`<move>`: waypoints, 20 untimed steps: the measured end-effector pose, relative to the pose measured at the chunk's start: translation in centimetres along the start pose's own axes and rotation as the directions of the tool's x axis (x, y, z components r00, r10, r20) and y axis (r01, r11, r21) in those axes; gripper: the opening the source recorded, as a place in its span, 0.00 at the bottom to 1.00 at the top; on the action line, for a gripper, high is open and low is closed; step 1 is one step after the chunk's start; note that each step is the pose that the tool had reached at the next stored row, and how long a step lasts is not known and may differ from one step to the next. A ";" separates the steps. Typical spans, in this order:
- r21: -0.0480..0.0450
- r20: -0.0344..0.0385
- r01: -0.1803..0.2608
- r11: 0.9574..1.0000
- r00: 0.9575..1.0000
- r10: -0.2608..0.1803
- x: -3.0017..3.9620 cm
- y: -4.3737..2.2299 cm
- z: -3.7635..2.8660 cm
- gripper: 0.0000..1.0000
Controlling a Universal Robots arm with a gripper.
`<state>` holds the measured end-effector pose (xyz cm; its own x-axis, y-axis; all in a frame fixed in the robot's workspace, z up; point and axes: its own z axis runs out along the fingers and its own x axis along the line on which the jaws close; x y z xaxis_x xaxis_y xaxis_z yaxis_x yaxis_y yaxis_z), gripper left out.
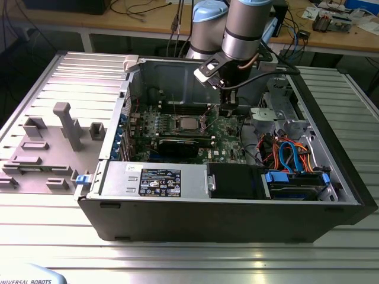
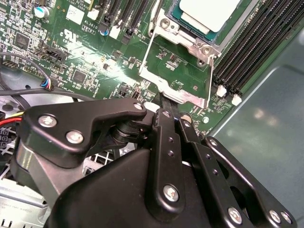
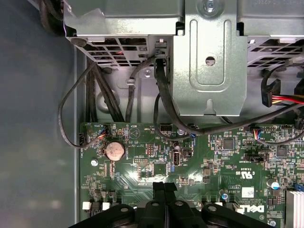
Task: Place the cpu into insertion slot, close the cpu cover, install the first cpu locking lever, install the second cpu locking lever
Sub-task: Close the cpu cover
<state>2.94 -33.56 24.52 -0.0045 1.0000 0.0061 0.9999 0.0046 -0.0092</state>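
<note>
Cpu (image 2: 209, 10), the small flat square chip with a silvery-grey metal top and pale greenish rim, lay seated in the insertion slot (image 2: 198, 45), a square socket with a silvery metal rim near the middle of the green motherboard (image 2: 71, 61), just beside the board's long black memory slots (image 2: 251, 52). The placing step therefore looked done. The cpu cover (image 2: 175, 90), a thin silvery metal frame plate with a large central window, stood swung open off the socket's edge, with bare green board showing through its window. The black gripper (image 2: 173, 111) hung at the cover's free edge inside the open dark computer case (image 1: 237, 219). Its jaws were drawn together with no gap visible in both wrist views; whether the tips touched the plate or pinched its lip could not be told. The step in hand appeared to be closing the cover. To do it well, contact would best stay on the frame's free rail and never on the cpu. The push should follow the hinge's arc slowly, so the plate settled flat around the chip without nudging it from its seat. Thin springy metal would likely slide off smooth fingertips, so a square, centred contact seemed wise
</note>
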 end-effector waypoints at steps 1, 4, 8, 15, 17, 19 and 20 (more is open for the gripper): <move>0.000 0.000 0.000 1.000 1.000 0.000 0.00 -0.01 0.00 0.11; 0.000 0.000 0.000 1.000 1.000 0.000 0.00 -0.07 0.00 0.11; 0.000 0.000 0.000 1.000 1.000 0.000 0.00 -0.23 -0.06 0.11; 0.000 0.000 0.000 1.000 1.000 0.000 0.00 -0.37 -0.06 0.11; 0.000 0.000 0.000 1.000 1.000 0.000 0.00 -0.44 -0.06 0.11; 0.000 0.000 0.000 1.000 1.000 0.000 0.00 -0.55 -0.06 0.11; 0.000 0.000 0.000 1.000 1.000 0.000 0.00 -0.61 -0.05 0.11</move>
<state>2.33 -33.56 24.58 -0.0046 1.0000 0.0061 0.9999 0.0047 -0.0091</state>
